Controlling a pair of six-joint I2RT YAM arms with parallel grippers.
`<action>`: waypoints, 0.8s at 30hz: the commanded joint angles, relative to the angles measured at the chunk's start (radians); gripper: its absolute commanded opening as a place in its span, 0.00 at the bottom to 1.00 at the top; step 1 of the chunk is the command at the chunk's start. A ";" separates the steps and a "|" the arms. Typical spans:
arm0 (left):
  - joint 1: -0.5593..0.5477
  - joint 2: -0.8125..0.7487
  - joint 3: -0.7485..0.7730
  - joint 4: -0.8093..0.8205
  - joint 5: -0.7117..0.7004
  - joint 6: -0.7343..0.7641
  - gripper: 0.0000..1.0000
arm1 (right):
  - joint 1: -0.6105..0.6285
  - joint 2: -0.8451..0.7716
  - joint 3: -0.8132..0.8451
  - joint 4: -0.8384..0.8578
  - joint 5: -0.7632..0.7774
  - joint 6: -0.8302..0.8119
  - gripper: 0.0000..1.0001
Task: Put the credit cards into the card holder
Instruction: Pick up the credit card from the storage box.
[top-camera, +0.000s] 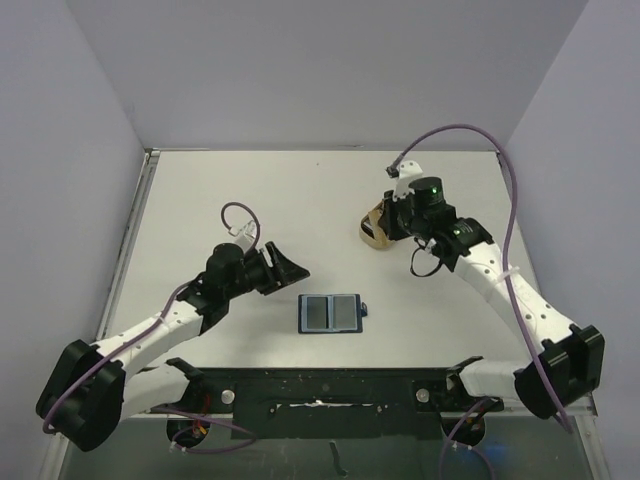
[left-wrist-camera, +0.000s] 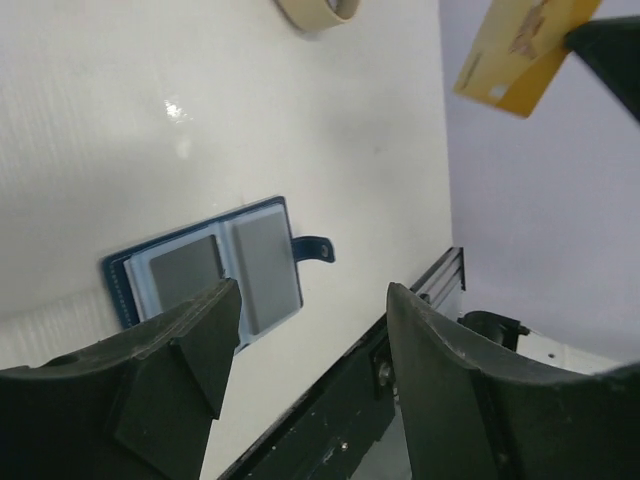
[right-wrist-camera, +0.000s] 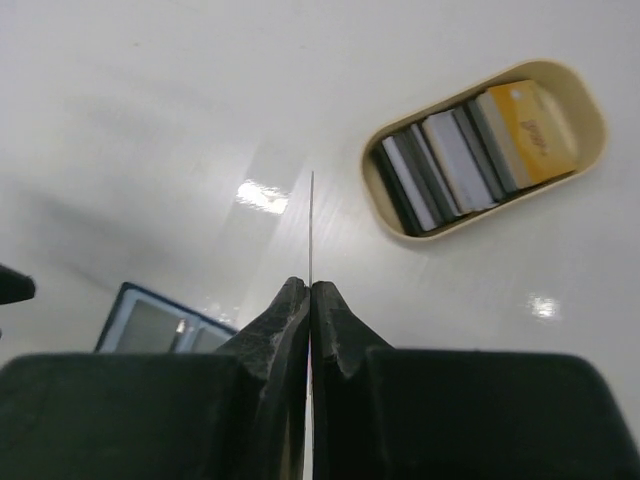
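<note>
Left jaws wide, empty; right jaws clamp a card (left-wrist-camera: 515, 55) — seemingly yellow; card holder (top-camera: 331, 313) open.

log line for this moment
left gripper open, empty | right gripper shut on yellow card | holder open on table | other cards in dish

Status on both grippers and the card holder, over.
Left gripper open, empty. Right gripper shut on yellow card, near dish. Card holder lies open on table. Nothing blocking it.
</note>
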 joint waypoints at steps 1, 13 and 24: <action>0.011 -0.069 0.059 0.044 0.065 -0.044 0.59 | 0.005 -0.144 -0.136 0.226 -0.274 0.208 0.00; 0.013 -0.096 0.037 0.286 0.151 -0.218 0.55 | 0.034 -0.299 -0.480 0.783 -0.639 0.660 0.00; 0.013 -0.077 0.034 0.366 0.181 -0.254 0.45 | 0.054 -0.253 -0.562 1.018 -0.725 0.815 0.00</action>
